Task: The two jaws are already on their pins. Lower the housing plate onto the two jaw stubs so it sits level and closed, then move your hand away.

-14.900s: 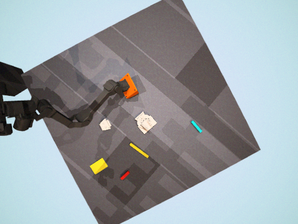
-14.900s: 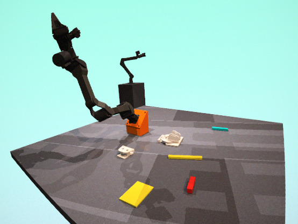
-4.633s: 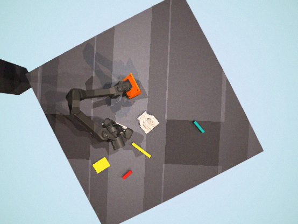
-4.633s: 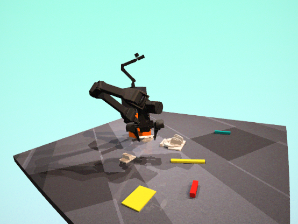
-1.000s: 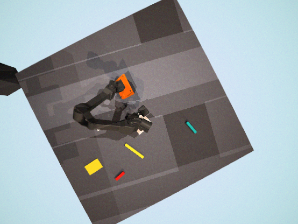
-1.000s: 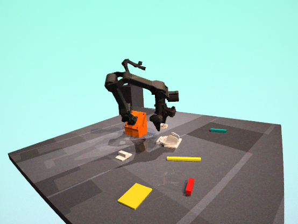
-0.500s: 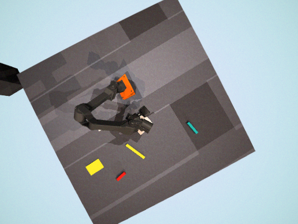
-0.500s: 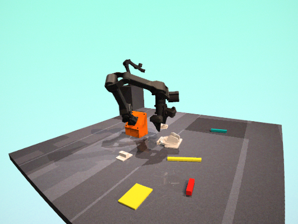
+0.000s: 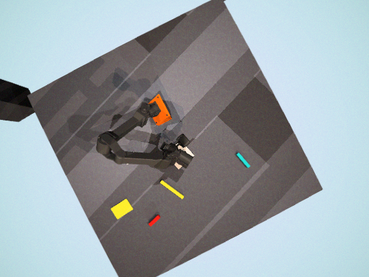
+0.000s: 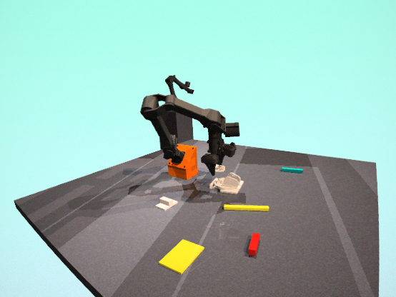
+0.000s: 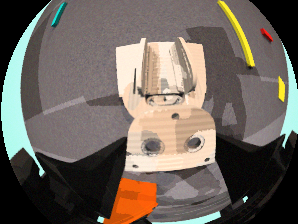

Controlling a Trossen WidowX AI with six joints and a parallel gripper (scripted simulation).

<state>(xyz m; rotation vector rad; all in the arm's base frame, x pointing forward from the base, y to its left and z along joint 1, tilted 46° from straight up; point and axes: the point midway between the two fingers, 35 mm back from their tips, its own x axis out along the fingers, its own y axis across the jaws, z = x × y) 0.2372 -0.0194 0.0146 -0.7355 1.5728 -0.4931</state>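
Note:
My gripper (image 10: 218, 170) (image 11: 171, 145) is shut on the beige housing plate (image 10: 221, 168) (image 11: 172, 127), one finger at each side. The plate has two large round holes and is held clear of the table, above and toward the arm side of the beige base (image 9: 178, 165) (image 10: 234, 190) (image 11: 125, 70). The two upright jaws (image 10: 233, 180) stand on the base; in the wrist view the left jaw (image 11: 144, 67) and right jaw (image 11: 184, 65) run side by side, slightly splayed. The plate hides the near part of the base there, and the jaw stubs cannot be made out. In the top view the arm covers most of this.
An orange block (image 9: 164, 113) (image 10: 189, 172) (image 11: 137, 197) stands at the arm's foot. A small beige stepped piece (image 10: 166, 203) lies in front of it. A yellow bar (image 9: 172, 189) (image 10: 246, 208), red bar (image 9: 154, 220) (image 10: 254, 244), yellow plate (image 9: 122, 208) (image 10: 181, 255) and teal bar (image 9: 243, 160) (image 10: 292, 170) lie around.

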